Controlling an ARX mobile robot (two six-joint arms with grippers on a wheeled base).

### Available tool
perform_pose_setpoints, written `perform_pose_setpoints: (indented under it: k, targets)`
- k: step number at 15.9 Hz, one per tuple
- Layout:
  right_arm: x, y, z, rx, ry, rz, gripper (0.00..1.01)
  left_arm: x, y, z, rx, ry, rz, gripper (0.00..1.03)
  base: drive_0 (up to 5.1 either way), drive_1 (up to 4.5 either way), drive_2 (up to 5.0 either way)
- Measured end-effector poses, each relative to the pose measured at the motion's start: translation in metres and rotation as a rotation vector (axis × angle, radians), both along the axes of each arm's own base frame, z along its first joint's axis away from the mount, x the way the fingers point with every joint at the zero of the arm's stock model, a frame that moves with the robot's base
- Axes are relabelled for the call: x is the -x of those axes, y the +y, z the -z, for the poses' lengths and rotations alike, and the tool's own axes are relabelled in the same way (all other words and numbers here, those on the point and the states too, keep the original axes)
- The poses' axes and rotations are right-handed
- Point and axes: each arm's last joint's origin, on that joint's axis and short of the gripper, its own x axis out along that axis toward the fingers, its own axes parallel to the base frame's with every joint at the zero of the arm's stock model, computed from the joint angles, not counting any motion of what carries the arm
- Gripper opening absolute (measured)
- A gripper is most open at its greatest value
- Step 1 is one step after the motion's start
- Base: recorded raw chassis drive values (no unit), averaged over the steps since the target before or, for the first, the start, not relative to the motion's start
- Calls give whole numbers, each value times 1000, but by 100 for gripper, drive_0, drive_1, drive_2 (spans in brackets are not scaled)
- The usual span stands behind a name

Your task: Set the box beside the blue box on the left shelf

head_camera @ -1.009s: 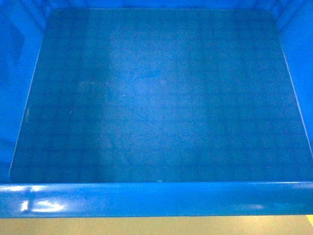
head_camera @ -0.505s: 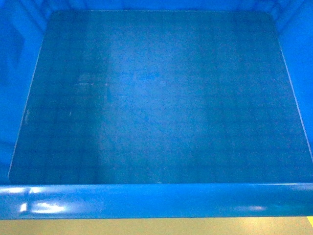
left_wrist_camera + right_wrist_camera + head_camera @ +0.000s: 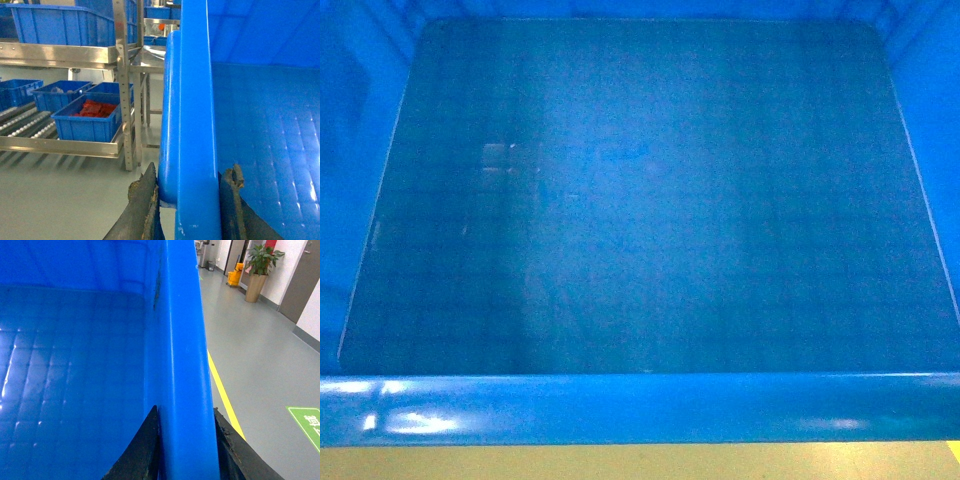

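Note:
The bright-blue box (image 3: 640, 200) fills the head view, showing its gridded floor and near rim (image 3: 640, 405); no gripper shows there. My left gripper (image 3: 189, 202) is shut on the box's left rim (image 3: 192, 100), one finger outside and one inside. On the opposite side my right gripper (image 3: 185, 447) is shut on the right rim (image 3: 180, 340). The left shelf (image 3: 25, 125), a grey rack with white rollers, stands left of the box in the left wrist view. It carries a blue box with red contents (image 3: 90, 117) and other blue boxes (image 3: 20, 90).
An upper rack level holds another blue crate (image 3: 55, 22). A steel upright (image 3: 125, 85) stands between rack and box. To the right, grey floor with a yellow line (image 3: 222, 390), a green marking (image 3: 307, 422), a potted plant (image 3: 260, 267) and a door.
A bright reflection has appeared on the box floor at upper left. The box stays framed almost the same in the head view.

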Motion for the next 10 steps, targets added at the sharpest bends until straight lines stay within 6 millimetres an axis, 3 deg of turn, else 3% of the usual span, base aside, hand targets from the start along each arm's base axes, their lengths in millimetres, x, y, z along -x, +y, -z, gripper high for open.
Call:
perform_pose_setpoints:
  k: [10]
  targets:
    - [0, 0, 0, 0, 1, 0, 22, 0, 0, 0, 0, 0, 0, 18, 7, 414, -399]
